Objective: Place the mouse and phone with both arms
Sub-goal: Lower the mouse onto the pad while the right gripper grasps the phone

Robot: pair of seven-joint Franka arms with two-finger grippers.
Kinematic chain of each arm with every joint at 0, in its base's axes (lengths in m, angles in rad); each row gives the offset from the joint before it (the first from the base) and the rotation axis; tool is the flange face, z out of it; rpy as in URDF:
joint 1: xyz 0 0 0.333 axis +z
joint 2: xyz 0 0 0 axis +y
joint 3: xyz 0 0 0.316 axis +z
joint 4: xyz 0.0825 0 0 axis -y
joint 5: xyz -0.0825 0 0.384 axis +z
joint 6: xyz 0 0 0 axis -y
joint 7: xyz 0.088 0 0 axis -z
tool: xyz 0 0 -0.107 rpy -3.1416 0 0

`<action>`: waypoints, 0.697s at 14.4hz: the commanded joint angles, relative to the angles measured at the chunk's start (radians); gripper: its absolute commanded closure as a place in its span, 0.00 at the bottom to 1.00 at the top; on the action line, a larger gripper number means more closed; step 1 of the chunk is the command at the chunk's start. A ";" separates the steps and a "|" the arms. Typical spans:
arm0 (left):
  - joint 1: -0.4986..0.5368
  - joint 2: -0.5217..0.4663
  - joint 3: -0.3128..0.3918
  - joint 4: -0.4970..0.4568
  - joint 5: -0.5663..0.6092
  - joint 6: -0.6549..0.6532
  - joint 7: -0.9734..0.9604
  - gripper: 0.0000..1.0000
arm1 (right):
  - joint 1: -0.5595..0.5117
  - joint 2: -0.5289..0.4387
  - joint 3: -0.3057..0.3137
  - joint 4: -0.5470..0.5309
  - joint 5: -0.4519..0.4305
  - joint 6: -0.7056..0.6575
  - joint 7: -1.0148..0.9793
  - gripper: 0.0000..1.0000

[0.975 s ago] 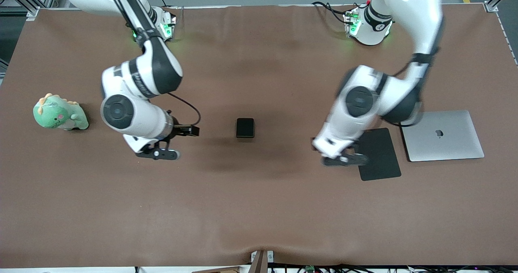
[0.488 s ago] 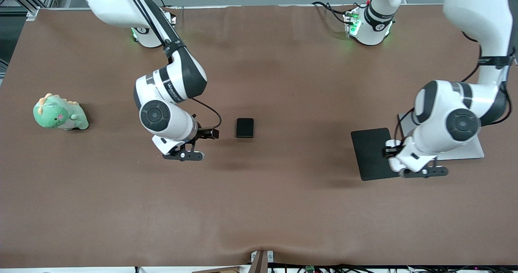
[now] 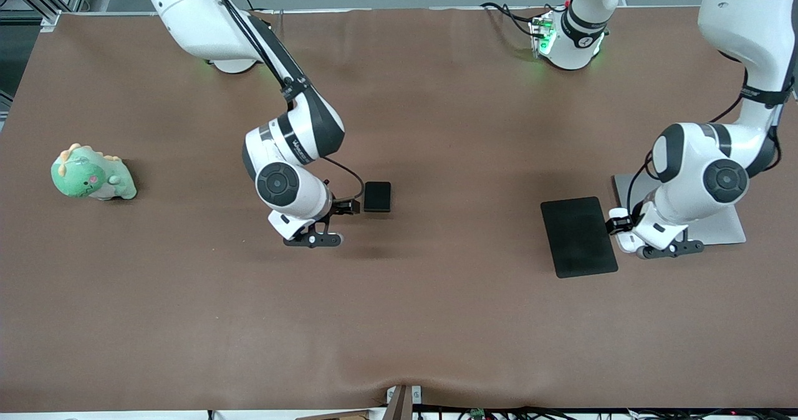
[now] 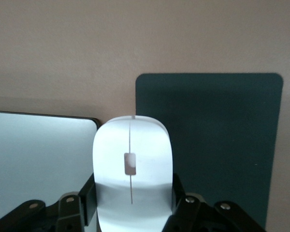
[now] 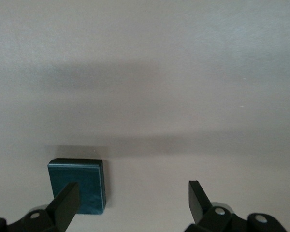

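The white mouse (image 4: 132,166) is clamped between the fingers of my left gripper (image 4: 133,203), which is up in the air. In the front view this gripper (image 3: 670,248) hangs over the border between the black mouse pad (image 3: 578,236) and the silver laptop (image 3: 723,230), and the arm hides only part of the mouse. The black phone (image 3: 377,196) lies flat mid-table. My right gripper (image 3: 313,239) hovers beside it, toward the right arm's end. In the right wrist view this gripper (image 5: 133,200) is open and empty, with one finger (image 5: 65,203) over the phone (image 5: 82,181).
A green plush dinosaur (image 3: 92,174) sits near the right arm's end of the table. The mouse pad (image 4: 217,145) and the laptop (image 4: 38,159) lie side by side below the held mouse. A brown cloth covers the table (image 3: 399,320).
My right gripper has moved along the table toward the phone. My left gripper, carrying the mouse, has swung across the mouse pad to its laptop-side edge.
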 commanded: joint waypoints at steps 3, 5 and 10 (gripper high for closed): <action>0.015 -0.055 -0.063 -0.063 0.001 0.052 0.033 1.00 | 0.047 0.027 -0.003 0.008 0.056 0.033 0.062 0.00; 0.010 -0.040 -0.071 -0.069 0.005 0.074 0.091 1.00 | 0.070 0.052 -0.003 0.008 0.056 0.072 0.095 0.00; 0.007 0.046 -0.078 -0.070 0.005 0.158 0.129 1.00 | 0.119 0.090 -0.003 0.007 0.056 0.141 0.136 0.00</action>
